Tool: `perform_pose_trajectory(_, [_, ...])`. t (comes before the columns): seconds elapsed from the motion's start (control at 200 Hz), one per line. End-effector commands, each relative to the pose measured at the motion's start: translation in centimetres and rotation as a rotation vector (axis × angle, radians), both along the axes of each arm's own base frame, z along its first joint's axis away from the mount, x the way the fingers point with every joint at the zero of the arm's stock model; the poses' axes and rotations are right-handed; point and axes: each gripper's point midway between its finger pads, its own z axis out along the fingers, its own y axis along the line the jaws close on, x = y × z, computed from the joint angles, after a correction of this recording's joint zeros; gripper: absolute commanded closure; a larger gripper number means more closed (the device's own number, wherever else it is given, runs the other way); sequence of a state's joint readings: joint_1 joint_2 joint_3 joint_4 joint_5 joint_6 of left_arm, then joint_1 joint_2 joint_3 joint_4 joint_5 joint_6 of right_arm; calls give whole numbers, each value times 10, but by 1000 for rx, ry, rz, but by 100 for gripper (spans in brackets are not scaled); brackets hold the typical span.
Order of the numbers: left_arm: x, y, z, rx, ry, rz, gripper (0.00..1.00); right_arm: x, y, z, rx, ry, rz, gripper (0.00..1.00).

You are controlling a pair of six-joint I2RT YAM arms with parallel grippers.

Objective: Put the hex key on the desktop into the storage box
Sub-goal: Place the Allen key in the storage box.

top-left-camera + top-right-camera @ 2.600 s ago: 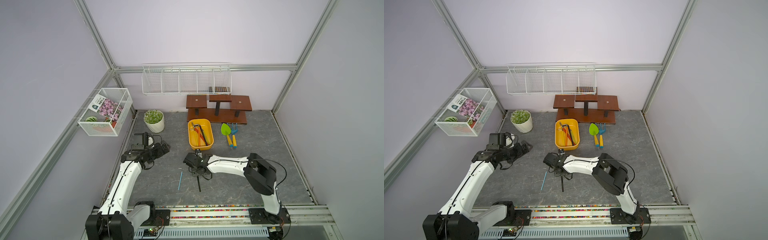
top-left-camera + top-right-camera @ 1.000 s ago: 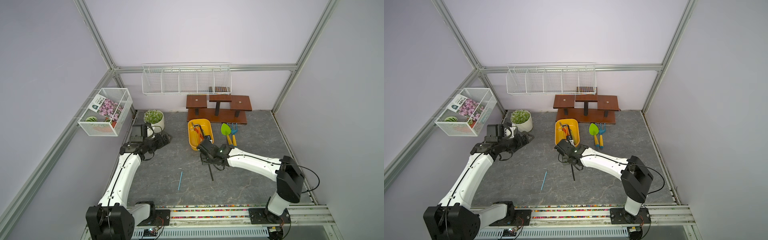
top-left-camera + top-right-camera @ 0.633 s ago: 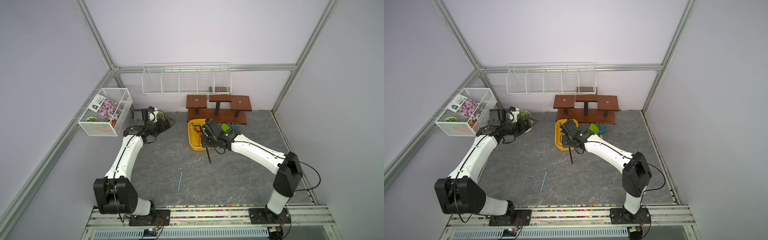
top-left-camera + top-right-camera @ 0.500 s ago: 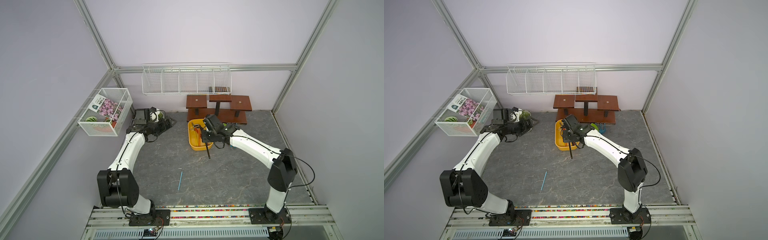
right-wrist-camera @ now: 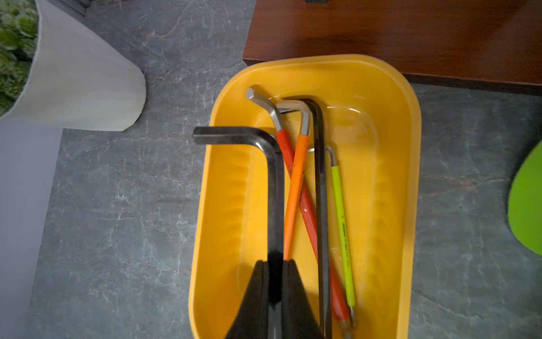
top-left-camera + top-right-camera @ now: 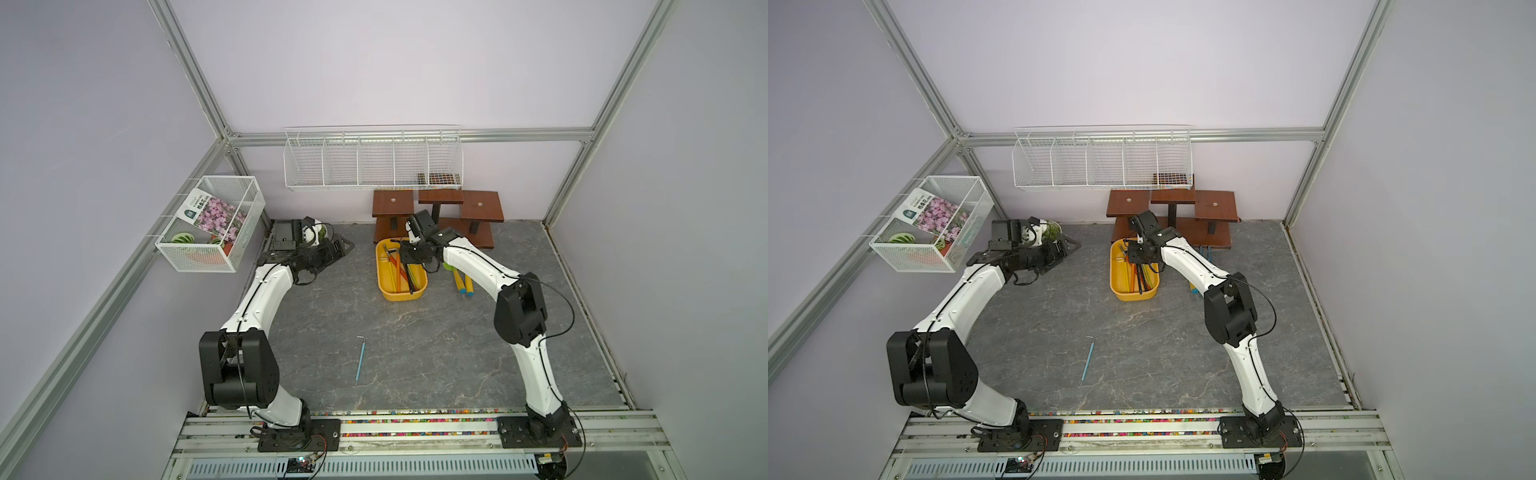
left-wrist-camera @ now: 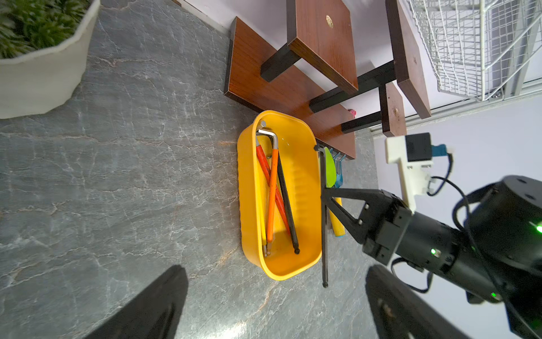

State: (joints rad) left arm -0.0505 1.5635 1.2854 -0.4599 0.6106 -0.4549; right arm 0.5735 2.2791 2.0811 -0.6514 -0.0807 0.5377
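At about 10 o'clock on the worktop (image 6: 415,353), the left end effector (image 6: 336,250) hovers just beside the white plant pot (image 7: 38,76). Its fingers are spread and hold nothing, so this arm has no part in the current step.

Toward 7 o'clock, well apart from both arms, a slim teal hex key (image 6: 360,359) lies flat on the bare worktop.

At 12 o'clock stands the yellow storage box (image 6: 401,296), with its far end close to the wooden stand (image 6: 478,205). Five hex keys already lie in it: red, orange, black, yellow-green and yellow.

The right end effector (image 5: 275,265) hangs over the box, its fingers pressed together on the shaft of a thick black hex key (image 5: 275,190). The key runs along the box's long axis and is raised above the keys inside. In the right wrist view its short bent arm reaches out past the box's rim on the plant pot's side.

At 3 o'clock from the box lie garden tools with yellow and blue handles (image 6: 459,286).

The step in hand looks like the drop: the black key is above the box but not yet released. The next move probably calls for a parting of the fingers. The teal key would remain to fetch.
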Motion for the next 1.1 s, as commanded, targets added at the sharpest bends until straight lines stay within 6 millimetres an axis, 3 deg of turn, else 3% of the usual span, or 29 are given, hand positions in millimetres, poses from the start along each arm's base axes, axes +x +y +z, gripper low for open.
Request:
perform_pose_trajectory(0.0, [1, 1, -1, 12, -20, -7, 1, 15, 3, -5, 54, 6, -6, 100])
perform_pose_trajectory(0.155, [1, 2, -2, 18, -22, -2, 1, 29, 4, -18, 79, -1, -20, 100])
perform_pose_trajectory(0.265, [1, 2, -3, 17, -18, -1, 0, 34, 3, -23, 93, 2, -36, 94])
perform_pose_trajectory(0.485, [1, 2, -4, 18, -16, -1, 1, 33, 5, -21, 115, 14, -32, 65])
perform_pose_trajectory(0.635, [1, 3, -4, 24, -15, 2, 1, 29, 5, -4, 131, 8, -22, 59])
perform_pose_trajectory(0.875, [0, 7, -3, 50, -30, 18, 1, 2, 6, 38, 149, -37, 17, 55])
perform_pose_trajectory(1.094, [-1, 10, 1, 70, -49, 36, 1, -42, -4, 61, 84, -105, 15, 48])
